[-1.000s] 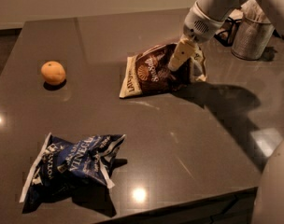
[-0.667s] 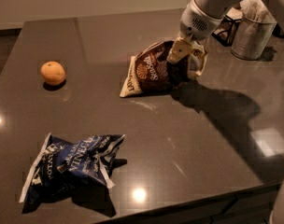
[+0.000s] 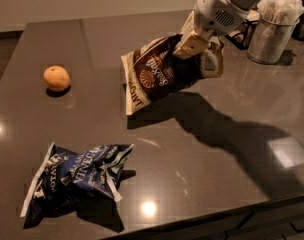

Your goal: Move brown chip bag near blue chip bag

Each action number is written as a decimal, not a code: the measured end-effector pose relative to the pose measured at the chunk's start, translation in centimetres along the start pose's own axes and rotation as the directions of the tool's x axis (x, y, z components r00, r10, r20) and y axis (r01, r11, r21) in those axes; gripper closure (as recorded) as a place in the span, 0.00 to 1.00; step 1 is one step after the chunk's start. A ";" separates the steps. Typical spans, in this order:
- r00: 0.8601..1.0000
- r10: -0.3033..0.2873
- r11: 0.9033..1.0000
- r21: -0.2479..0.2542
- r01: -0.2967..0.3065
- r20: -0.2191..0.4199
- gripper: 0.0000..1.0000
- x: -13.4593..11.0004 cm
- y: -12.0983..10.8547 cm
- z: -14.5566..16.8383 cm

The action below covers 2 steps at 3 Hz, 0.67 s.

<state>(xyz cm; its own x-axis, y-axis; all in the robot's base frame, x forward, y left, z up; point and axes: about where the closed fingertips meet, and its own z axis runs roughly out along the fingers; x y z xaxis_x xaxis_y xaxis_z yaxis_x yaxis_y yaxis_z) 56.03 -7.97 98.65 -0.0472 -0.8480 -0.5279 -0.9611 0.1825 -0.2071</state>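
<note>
The brown chip bag [image 3: 164, 74] hangs tilted above the dark table, lifted clear with its shadow beneath it. My gripper [image 3: 198, 45] is shut on the bag's upper right end, with a tan finger [image 3: 190, 44] pressed on its front. The blue chip bag [image 3: 77, 176] lies crumpled on the table at the front left, well apart from the brown bag, with white "VINEGAR" lettering facing up.
An orange [image 3: 57, 78] sits on the table at the left. A metal cup [image 3: 272, 34] holding white packets stands at the back right, close behind my arm. The table's front edge [image 3: 217, 216] runs along the bottom.
My gripper has closed on the brown chip bag and lifted it off the table, carrying it a little toward the front left. The blue bag and orange have not moved.
</note>
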 end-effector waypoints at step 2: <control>0.989 -0.087 0.990 -0.101 0.099 0.116 0.83 -3.2 5.3 -2.4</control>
<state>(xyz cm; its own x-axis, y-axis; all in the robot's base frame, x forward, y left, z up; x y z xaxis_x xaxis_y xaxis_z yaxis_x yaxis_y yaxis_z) 50.44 -5.42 101.20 0.0683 -0.7971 -0.6000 -0.9836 0.0469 -0.1743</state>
